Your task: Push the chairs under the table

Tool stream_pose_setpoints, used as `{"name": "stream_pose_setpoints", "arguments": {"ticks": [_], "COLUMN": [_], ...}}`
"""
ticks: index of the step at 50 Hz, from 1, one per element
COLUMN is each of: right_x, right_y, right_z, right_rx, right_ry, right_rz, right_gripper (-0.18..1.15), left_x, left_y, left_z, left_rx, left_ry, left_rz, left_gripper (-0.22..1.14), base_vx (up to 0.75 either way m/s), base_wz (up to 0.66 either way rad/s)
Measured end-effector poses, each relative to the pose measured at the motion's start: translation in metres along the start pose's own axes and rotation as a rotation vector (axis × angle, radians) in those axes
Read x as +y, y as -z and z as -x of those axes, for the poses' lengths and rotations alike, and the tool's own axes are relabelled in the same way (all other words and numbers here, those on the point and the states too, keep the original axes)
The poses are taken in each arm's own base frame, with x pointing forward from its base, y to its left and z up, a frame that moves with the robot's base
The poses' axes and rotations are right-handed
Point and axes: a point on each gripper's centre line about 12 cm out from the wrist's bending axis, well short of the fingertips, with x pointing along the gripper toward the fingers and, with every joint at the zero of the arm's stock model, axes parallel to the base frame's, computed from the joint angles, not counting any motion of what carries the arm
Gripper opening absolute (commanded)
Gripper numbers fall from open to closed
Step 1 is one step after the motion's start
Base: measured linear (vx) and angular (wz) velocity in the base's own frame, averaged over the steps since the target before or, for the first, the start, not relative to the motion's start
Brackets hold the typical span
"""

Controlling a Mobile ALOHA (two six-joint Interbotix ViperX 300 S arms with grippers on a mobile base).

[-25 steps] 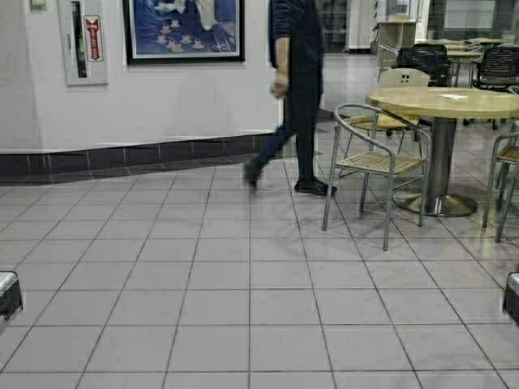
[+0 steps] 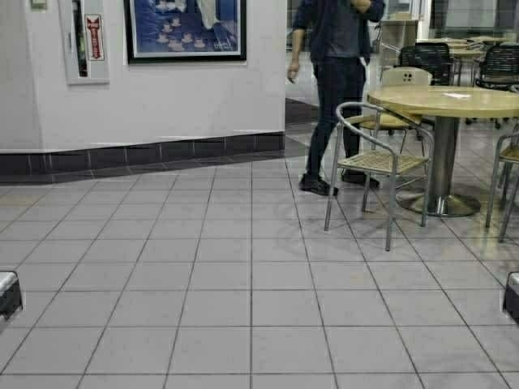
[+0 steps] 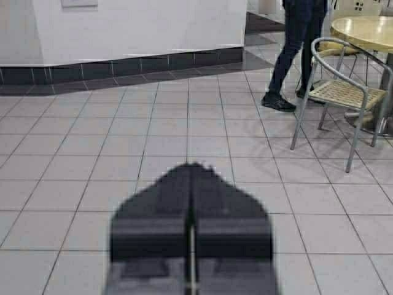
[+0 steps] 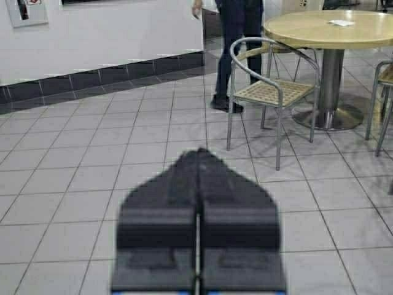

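A tan plywood-backed chair [image 2: 404, 78] with small square holes stands far off at the right, behind a round table; its back, seat and legs show. The long table is out of view. My left gripper [image 3: 191, 169] is shut and empty, hanging low over bare floor tiles. My right gripper [image 4: 199, 153] is shut and empty too, also over the tiles. In the high view only a dark corner of the left arm [image 2: 8, 293] and of the right arm [image 2: 512, 297] shows at the picture's edges.
A person [image 2: 336, 81] in dark clothes stands ahead right, beside a grey mesh armchair [image 2: 377, 162] and the round wood-topped table [image 2: 454, 101]. Black chairs [image 2: 430, 58] stand farther back. A white wall with dark skirting [image 2: 162, 150] closes the left. Open tiled floor lies ahead.
The person has walked to the right and now stands next to the grey armchair. The rest of the scene has barely shifted. Both grippers stay as they were.
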Motion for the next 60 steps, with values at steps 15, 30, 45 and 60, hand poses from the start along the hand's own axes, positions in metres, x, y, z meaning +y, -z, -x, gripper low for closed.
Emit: {"name": "stream_pose_setpoints", "arguments": {"ticks": [15, 30, 45, 60], "right_x": [0.000, 0.000, 0.001, 0.001], "right_y": [0.002, -0.007, -0.014, -0.010], "right_z": [-0.001, 0.005, 0.012, 0.008], "right_rx": [0.009, -0.032, -0.070, -0.051], "right_ry": [-0.002, -0.002, -0.005, -0.004], "right_rz": [0.003, -0.025, -0.035, -0.032], "right_gripper": [0.05, 0.05, 0.05, 0.05], "left_x": [0.000, 0.000, 0.000, 0.000], "left_y": [0.002, 0.003, 0.008, 0.011], "left_z": [-0.002, -0.002, -0.002, -0.004], "left_rx": [0.011, 0.014, 0.029, 0.043], "left_ry": [-0.001, -0.001, -0.001, -0.001], "left_rz": [0.005, 0.003, -0.003, -0.006], "left_gripper": [0.03, 0.03, 0.03, 0.03], "base_vx": [0.20, 0.26, 0.32, 0.32], "base_wz": [0.09, 0.19, 0.25, 0.25]}}
